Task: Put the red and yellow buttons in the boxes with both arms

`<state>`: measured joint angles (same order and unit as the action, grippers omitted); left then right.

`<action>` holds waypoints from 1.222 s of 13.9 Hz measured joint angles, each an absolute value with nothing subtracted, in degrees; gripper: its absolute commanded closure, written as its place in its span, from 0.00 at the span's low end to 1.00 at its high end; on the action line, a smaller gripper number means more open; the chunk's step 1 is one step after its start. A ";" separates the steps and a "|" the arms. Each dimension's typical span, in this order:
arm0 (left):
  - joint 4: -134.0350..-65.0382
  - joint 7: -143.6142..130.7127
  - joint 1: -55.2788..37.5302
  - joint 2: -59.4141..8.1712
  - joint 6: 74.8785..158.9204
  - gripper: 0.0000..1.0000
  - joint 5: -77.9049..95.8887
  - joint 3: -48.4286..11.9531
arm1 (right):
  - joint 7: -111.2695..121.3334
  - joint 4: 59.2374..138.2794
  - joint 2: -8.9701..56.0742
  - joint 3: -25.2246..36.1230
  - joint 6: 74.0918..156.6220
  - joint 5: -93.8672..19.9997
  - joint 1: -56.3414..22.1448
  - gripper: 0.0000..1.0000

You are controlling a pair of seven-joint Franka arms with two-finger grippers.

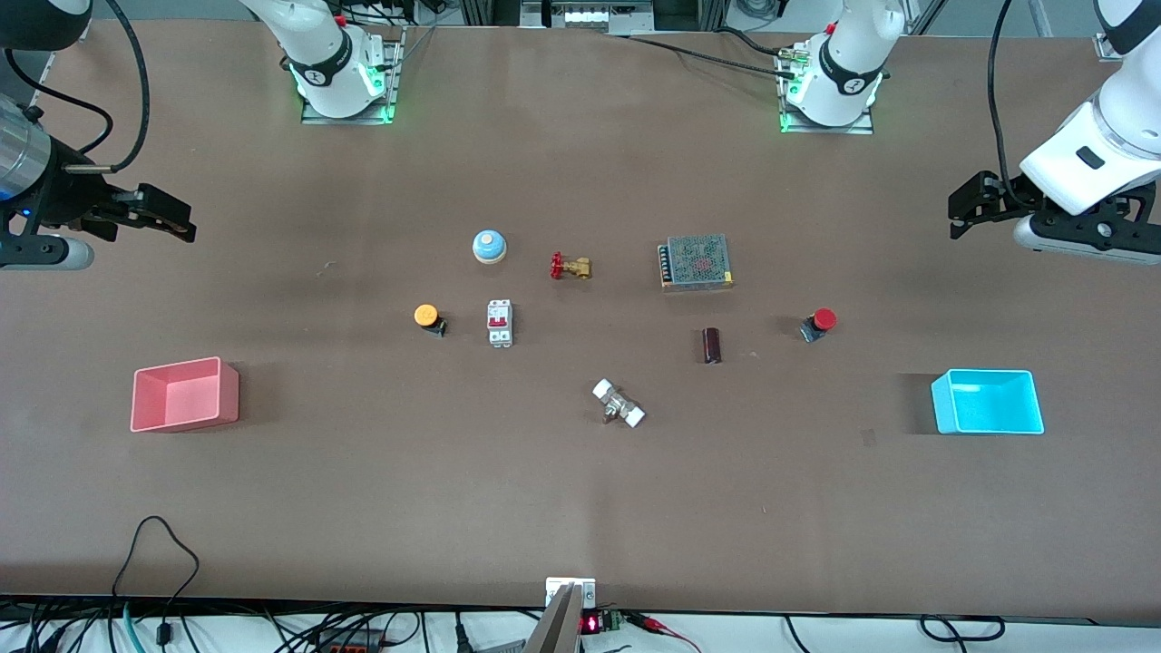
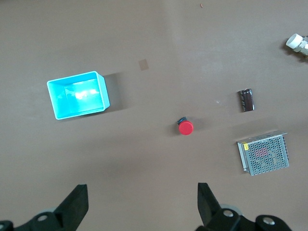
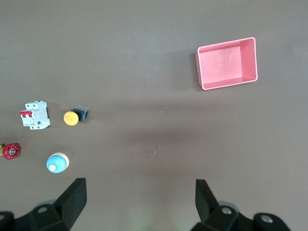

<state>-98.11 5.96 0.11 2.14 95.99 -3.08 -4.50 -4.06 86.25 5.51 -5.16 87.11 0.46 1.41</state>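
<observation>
The yellow button (image 1: pixel 426 316) (image 3: pixel 71 118) lies on the table beside a white circuit breaker. The red button (image 1: pixel 822 320) (image 2: pixel 186 127) lies toward the left arm's end. The pink box (image 1: pixel 186 422) (image 3: pixel 226 62) stands at the right arm's end and the cyan box (image 1: pixel 989 419) (image 2: pixel 77 95) at the left arm's end; nothing is in either. My right gripper (image 1: pixel 181 222) (image 3: pixel 139 186) hangs open over bare table at its own end, holding nothing. My left gripper (image 1: pixel 960 216) (image 2: pixel 143 192) hangs open over bare table at its end, also with nothing in it.
Mid-table lie a blue dome bell (image 1: pixel 489 246), a brass valve with a red handle (image 1: pixel 570 266), the circuit breaker (image 1: pixel 500 323), a mesh-covered power supply (image 1: pixel 697 262), a dark cylinder (image 1: pixel 712 345) and a white-capped metal fitting (image 1: pixel 619 404).
</observation>
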 measured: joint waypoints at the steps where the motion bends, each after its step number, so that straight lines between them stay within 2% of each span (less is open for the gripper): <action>1: -98.11 5.97 0.10 2.12 95.96 0.00 -3.08 -4.54 | -4.06 86.25 5.51 -5.16 87.13 0.46 1.40 0.00; 8: -97.65 5.96 0.10 1.77 95.55 0.00 -3.08 -4.57 | -4.12 86.25 5.88 -5.16 87.44 0.22 1.38 0.00; 17: -97.43 5.57 -0.11 0.85 92.21 0.00 -3.07 -4.74 | -4.51 87.90 9.83 -5.34 87.82 -1.48 -0.59 0.00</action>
